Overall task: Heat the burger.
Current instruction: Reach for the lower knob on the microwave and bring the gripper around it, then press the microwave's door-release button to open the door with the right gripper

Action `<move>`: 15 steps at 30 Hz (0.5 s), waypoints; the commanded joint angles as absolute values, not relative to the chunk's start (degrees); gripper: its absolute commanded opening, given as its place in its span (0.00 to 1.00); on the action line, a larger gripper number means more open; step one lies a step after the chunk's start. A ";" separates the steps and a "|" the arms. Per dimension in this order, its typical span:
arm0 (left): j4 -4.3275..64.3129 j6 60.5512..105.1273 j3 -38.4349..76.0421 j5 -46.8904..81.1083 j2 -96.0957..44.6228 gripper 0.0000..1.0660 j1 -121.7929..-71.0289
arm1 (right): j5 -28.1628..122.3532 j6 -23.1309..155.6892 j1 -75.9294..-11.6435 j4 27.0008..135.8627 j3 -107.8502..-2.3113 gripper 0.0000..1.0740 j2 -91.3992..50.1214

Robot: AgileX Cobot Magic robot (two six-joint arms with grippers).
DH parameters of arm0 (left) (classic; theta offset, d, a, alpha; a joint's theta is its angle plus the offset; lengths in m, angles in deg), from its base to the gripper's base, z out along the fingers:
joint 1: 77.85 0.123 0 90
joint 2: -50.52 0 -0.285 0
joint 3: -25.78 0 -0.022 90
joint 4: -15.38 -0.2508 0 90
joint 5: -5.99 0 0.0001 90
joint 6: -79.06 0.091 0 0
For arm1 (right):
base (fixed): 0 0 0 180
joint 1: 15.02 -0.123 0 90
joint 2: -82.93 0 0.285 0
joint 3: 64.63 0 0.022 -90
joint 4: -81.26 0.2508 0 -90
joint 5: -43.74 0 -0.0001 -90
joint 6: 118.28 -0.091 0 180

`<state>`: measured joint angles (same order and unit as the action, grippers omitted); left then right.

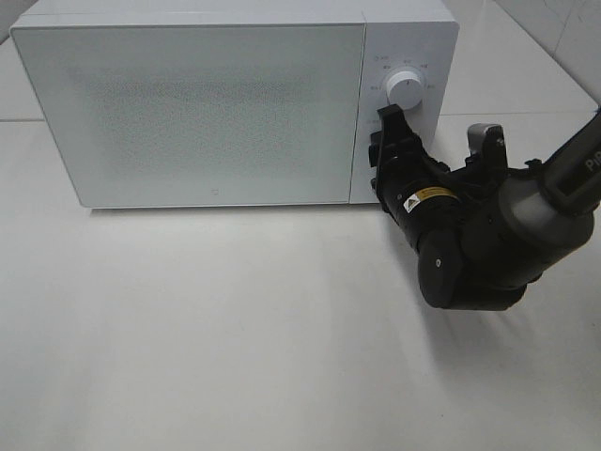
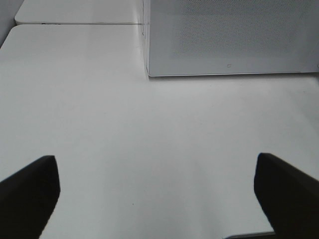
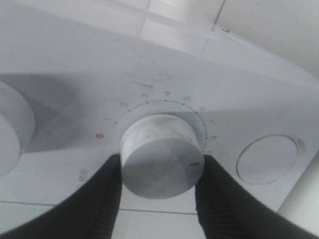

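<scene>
Right gripper (image 3: 159, 162) is clamping the timer dial (image 3: 159, 157) on the control panel of the white microwave (image 1: 235, 11), with black ribbed fingers (image 3: 107, 191) pressing on both sides of the dial, so it is closed on the dial. A red line on the dial face is pointing toward the high-number end of the printed scale, well away from the red zero; the digits are blurry, so the exact setting is hard to read. In the right wrist view a second white knob (image 3: 10, 132) is showing on one side of the dial and a round button (image 3: 266, 159) on the other. In the high view the right arm is reaching in from the right, the gripper (image 1: 390, 122) is covering the dial, and the upper knob (image 1: 406, 86) is showing just above it. The microwave door (image 1: 188, 103) is sitting shut. The burger is not showing in any view; the door is frosted, so I cannot tell whether it is inside. Left gripper (image 2: 155, 167) is hanging over the bare white table (image 2: 149, 129) in front of the microwave's corner, jaws spread wide, fingers (image 2: 30, 194) holding nothing.
</scene>
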<state>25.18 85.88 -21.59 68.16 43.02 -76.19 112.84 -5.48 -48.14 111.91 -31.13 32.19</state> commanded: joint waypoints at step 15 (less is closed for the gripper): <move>25.47 85.53 -21.70 67.47 44.11 0.92 -76.19 | 123.90 -20.32 -48.54 106.24 -33.48 0.03 31.39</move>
<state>25.18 85.88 -21.59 68.16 43.02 -76.19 112.67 -20.95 -48.77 106.36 -32.68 32.07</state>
